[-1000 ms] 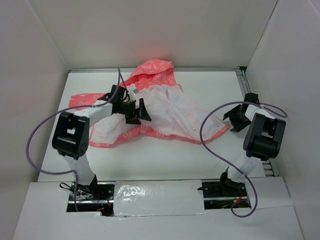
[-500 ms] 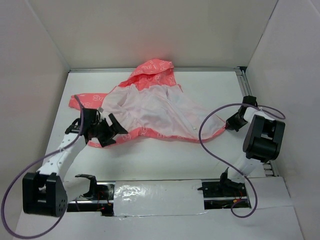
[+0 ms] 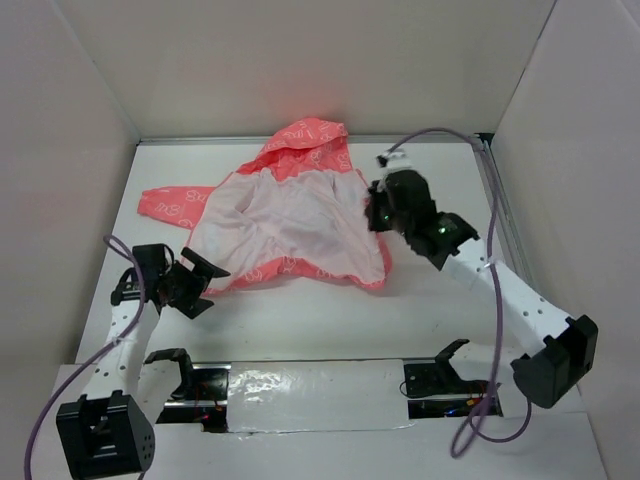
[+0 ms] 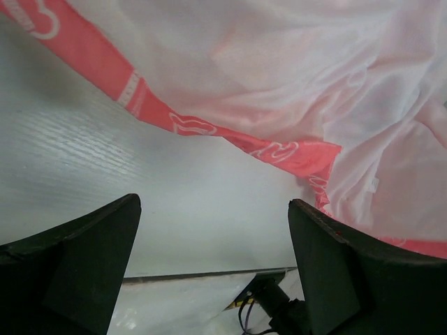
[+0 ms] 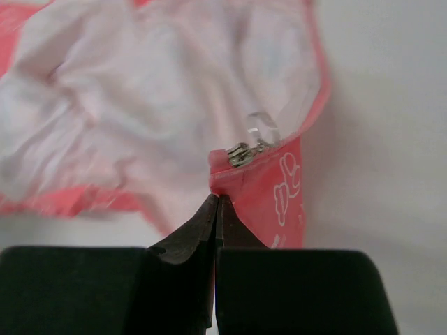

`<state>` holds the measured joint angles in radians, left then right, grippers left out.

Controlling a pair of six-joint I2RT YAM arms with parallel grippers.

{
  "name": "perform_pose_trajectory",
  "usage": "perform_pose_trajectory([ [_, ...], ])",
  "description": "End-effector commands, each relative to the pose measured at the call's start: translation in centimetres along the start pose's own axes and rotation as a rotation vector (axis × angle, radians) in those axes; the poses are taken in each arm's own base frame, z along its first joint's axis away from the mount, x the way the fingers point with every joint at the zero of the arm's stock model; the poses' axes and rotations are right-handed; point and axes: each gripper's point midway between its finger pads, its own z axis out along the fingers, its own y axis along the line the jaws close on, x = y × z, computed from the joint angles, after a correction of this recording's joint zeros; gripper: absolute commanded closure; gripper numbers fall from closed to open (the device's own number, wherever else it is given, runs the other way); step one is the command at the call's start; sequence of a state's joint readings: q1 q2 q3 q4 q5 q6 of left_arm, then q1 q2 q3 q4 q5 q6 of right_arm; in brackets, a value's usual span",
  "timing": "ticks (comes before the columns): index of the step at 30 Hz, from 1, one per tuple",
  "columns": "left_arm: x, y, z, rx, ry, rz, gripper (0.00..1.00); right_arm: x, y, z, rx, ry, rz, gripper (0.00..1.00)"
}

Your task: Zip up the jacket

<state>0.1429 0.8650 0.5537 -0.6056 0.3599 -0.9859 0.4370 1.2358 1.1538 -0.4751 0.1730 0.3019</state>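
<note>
The coral-pink hooded jacket (image 3: 290, 215) lies spread with its pale lining up and its hood toward the back wall. My right gripper (image 3: 378, 215) is shut on the lower corner of its right front edge, and that panel now lies drawn in toward the middle. In the right wrist view the fingertips (image 5: 218, 199) pinch the coral corner just below the metal zipper slider (image 5: 241, 155) and its clear pull tab (image 5: 264, 129). My left gripper (image 3: 200, 280) stands open just off the jacket's near-left hem. Bare table, the hem and the pale lining lie past its fingers (image 4: 213, 209).
White walls close in the table (image 3: 300, 320) on three sides. A metal rail (image 3: 495, 190) runs along the right edge. A crinkled foil strip (image 3: 315, 395) lies between the arm bases, and purple cables loop beside both arms.
My right arm swung in from the right edge, shut on the jacket's right front corner and drew that panel leftward. My left arm pulled back off the jacket toward the near left, still open.
</note>
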Motion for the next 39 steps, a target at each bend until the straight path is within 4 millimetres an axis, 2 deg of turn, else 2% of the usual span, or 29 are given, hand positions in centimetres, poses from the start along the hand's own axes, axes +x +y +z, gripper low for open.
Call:
perform_pose_trajectory([
  [1,-0.3,1.3,0.3,-0.021,-0.018,-0.118,0.01,6.2,5.6,-1.8,-0.145,0.117,-0.29,1.0],
  [4,-1.4,2.0,0.0,-0.044,-0.064,-0.173,0.01,12.2,10.6,-2.4,-0.308,0.234,-0.431,1.0],
  [5,-2.3,2.3,-0.2,-0.072,-0.108,-0.183,0.01,15.4,12.8,-3.2,-0.362,0.283,-0.508,1.0],
  [8,-3.1,3.4,-0.8,-0.13,-0.159,-0.229,0.01,20.7,14.3,-4.5,-0.418,0.364,-0.619,1.0],
  [9,-3.5,3.8,-0.7,-0.14,-0.184,-0.247,0.01,21.8,15.0,-4.9,-0.464,0.37,-0.634,1.0],
  [10,-3.7,4.7,-0.4,-0.161,-0.207,-0.291,0.01,23.9,14.9,-5.6,-0.519,0.422,-0.67,1.0],
  [11,-4.1,5.1,-0.3,-0.17,-0.232,-0.317,0.01,25.4,15.5,-6.4,-0.567,0.444,-0.698,1.0],
  [12,-5.0,5.0,-0.1,-0.153,-0.262,-0.321,0.01,27.1,15.1,-6.8,-0.6,0.489,-0.717,1.0],
  [16,-6.6,5.9,-0.3,-0.211,-0.297,-0.367,0.01,30.4,14.9,-6.7,-0.619,0.576,-0.707,1.0],
  [18,-7.3,6.2,-0.6,-0.239,-0.318,-0.396,0.01,31.2,14.6,-6.2,-0.593,0.589,-0.684,0.94],
  [19,-7.8,6.1,-0.5,-0.235,-0.327,-0.391,0.01,31.5,14.3,-5.8,-0.575,0.597,-0.682,0.89],
  [21,-8.2,6.3,-0.1,-0.232,-0.321,-0.4,0.01,31.7,14.3,-5.8,-0.57,0.607,-0.659,0.46],
  [22,-8.6,6.1,0.0,-0.213,-0.322,-0.367,0.01,31.5,14.4,-6.0,-0.583,0.603,-0.647,0.29],
  [24,-8.3,6.1,0.4,-0.204,-0.29,-0.375,0.01,30.7,14.0,-6.1,-0.549,0.59,-0.605,0.22],
  [25,-8.1,6.4,0.8,-0.213,-0.279,-0.378,0.01,29.2,14.3,-6.4,-0.555,0.551,-0.578,0.21],
  [26,-8.3,6.7,0.9,-0.224,-0.287,-0.386,0.01,27.8,14.0,-6.3,-0.524,0.522,-0.537,0.12],
  [27,-8.2,7.1,1.1,-0.238,-0.284,-0.387,0.01,25.4,14.5,-7.2,-0.552,0.459,-0.492,0.11],
  [28,-8.4,7.3,1.2,-0.242,-0.29,-0.383,0.01,24.2,14.5,-7.8,-0.567,0.443,-0.462,0.09],
  [29,-8.5,7.5,1.3,-0.249,-0.295,-0.386,0.01,22.1,14.3,-7.7,-0.55,0.405,-0.39,0.07],
  [30,-8.6,7.7,1.4,-0.256,-0.297,-0.382,0.01,19.8,14.4,-8.8,-0.589,0.353,-0.328,0.05],
  [32,-8.9,8.1,1.6,-0.269,-0.305,-0.381,0.01,17.5,13.9,-9.9,-0.62,0.318,-0.215,0.01],
  [33,-9.1,8.3,1.7,-0.274,-0.305,-0.385,0.01,16.3,12.7,-9.0,-0.593,0.306,-0.158,0.0],
  [36,-10.0,8.3,2.1,-0.259,-0.308,-0.374,0.1,16.3,10.2,-8.1,-0.532,0.338,-0.063,0.01],
  [39,-10.9,8.7,2.7,-0.272,-0.306,-0.386,0.21,18.2,8.4,-7.0,-0.477,0.392,-0.008,0.0],
])
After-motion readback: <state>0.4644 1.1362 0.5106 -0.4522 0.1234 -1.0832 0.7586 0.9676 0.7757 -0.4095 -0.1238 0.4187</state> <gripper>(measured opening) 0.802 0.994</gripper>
